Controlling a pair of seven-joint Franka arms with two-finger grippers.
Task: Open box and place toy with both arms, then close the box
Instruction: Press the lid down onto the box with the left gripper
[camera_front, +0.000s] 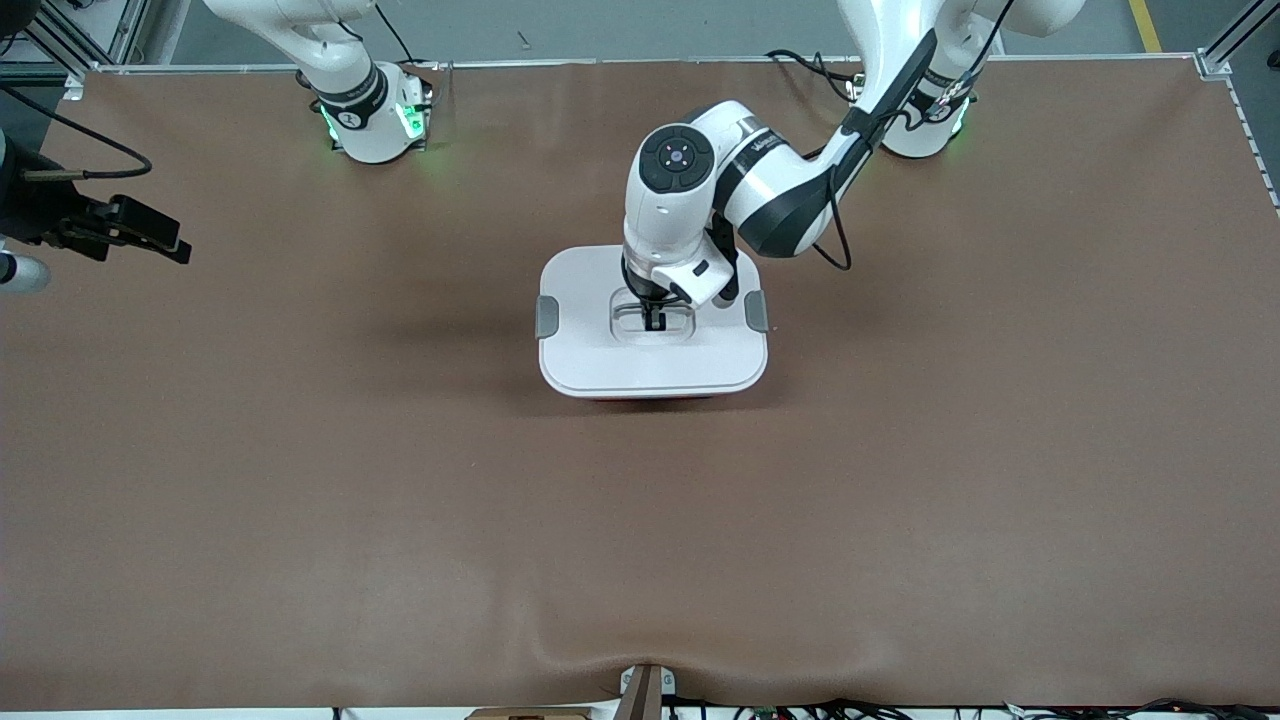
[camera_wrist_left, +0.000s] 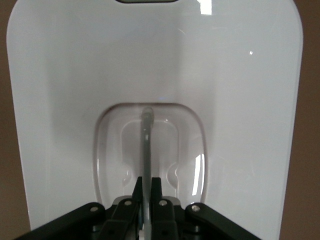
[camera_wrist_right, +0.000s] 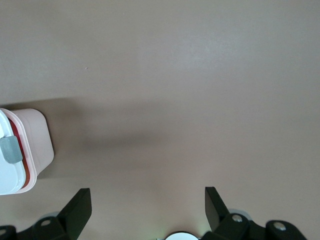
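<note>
Front view: the box (camera_front: 654, 350) sits mid-table, white lid (camera_front: 600, 350) on, grey clips at both ends. The left gripper (camera_front: 655, 318) reaches down into the lid's recess, its fingers (camera_wrist_left: 156, 192) pinching the clear handle (camera_wrist_left: 147, 150) — the bar runs straight between them. The right gripper (camera_front: 150, 238) waits over bare table toward its own end, fingers (camera_wrist_right: 77, 210) spread wide (box well apart). No toy shows.

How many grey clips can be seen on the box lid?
2: one clip on the lid's edge toward the right arm's end, the other clip toward the left arm's end. Others may be hidden.
</note>
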